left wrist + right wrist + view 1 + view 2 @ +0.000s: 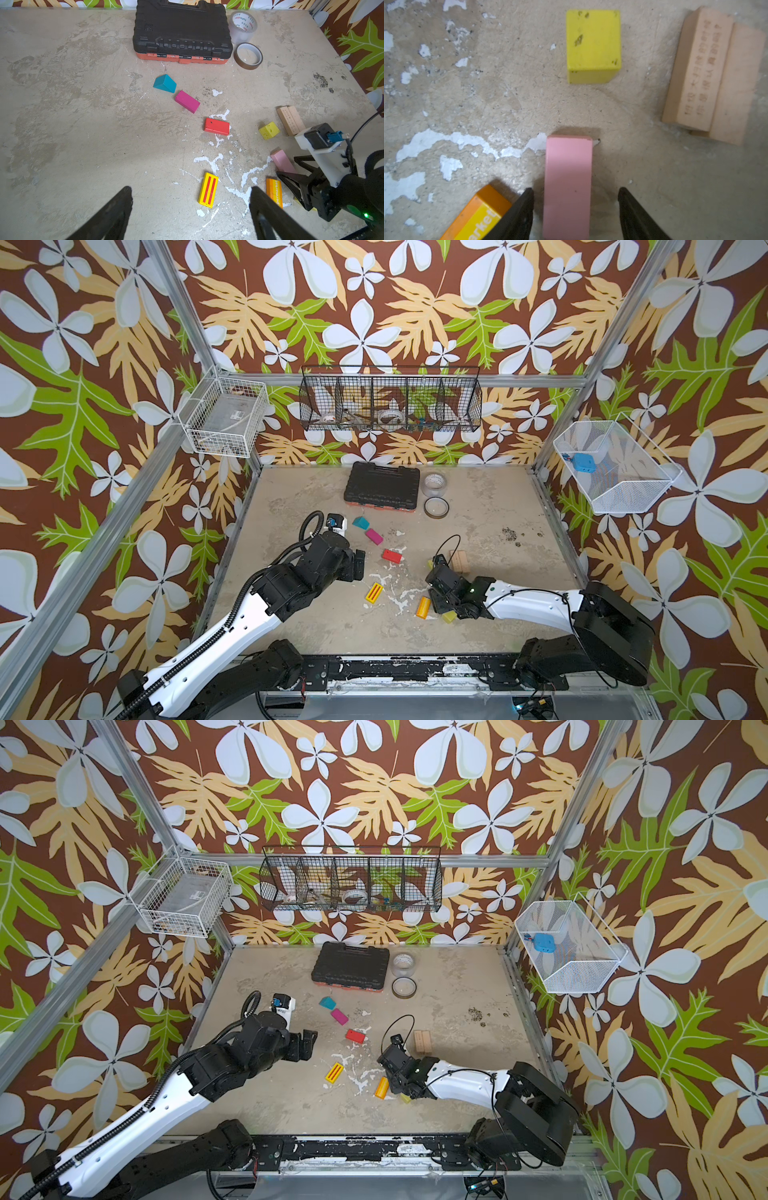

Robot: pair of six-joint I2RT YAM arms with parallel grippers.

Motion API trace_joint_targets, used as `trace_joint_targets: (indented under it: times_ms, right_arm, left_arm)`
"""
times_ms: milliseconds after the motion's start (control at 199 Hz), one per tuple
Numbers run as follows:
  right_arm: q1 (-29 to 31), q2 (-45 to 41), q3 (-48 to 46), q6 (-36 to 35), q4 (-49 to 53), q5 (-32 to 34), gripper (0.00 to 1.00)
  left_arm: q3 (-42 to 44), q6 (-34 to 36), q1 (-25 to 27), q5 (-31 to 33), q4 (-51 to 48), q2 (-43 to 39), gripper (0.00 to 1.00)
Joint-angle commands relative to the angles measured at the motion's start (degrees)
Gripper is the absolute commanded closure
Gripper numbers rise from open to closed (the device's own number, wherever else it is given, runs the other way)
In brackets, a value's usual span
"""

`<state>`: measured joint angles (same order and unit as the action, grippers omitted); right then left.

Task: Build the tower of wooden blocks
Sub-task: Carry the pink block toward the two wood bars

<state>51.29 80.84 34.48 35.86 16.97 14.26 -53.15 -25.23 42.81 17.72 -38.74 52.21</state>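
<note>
Wood bars (714, 79): plain and engraved, two lying side by side at 3 o'clock of the red brick (392, 556); probably the base.
Tower: not begun; no block visibly rests on another, so all the stacking is left.
Pink block (569, 158): smooth painted slab, flat on the counter (62, 104).
Right claw (575, 189): parted, straddling the pink block with a gap on each side, not gripping.
Left claw (190, 190): wide, empty, at 9 o'clock of the red brick.
Loose blocks: teal wedge (165, 83) and magenta brick (187, 101) at 11 o'clock, striped yellow brick (207, 190) at 7, printed orange block (274, 193) at 5, chipped yellow-green cube (592, 41).
Counter surface: mottled beige with flaking white patches.
</note>
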Motion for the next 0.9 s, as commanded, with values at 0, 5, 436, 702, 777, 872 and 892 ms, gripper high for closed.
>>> trace_joint_targets:
  times_ms: [0,5,436,702,777,872,892]
  right_arm:
    - [-0.7,-0.5,-0.9,1.7,5.4,0.5,0.41]
    - [-0.8,-0.5,-1.0,1.8,5.5,0.5,0.41]
    - [-6.4,-6.7,-5.0,4.5,5.5,-1.2,0.45]
    - [-11.1,-6.4,-6.1,3.7,3.9,-3.8,0.49]
    - [-12.1,-6.4,-5.9,3.2,3.7,-4.1,0.49]
    - [-12.2,-6.8,-6.0,2.0,2.6,-6.4,0.44]
    - [-12.2,-7.1,-6.2,2.1,2.5,-6.6,0.42]
  left_arm:
    - [0.1,0.4,0.0,0.5,0.7,0.0,0.11]
    - [0.1,0.4,0.0,0.4,0.8,-0.1,0.11]
    - [0.1,0.5,0.0,0.4,0.8,-0.1,0.11]
    - [0.1,0.5,0.0,0.3,0.9,-0.7,0.11]
    - [0.1,0.5,-0.1,0.3,0.9,-0.8,0.11]
    - [0.2,0.4,0.0,0.4,0.9,-0.9,0.11]
    - [0.2,0.4,-0.1,0.5,0.9,-0.9,0.11]
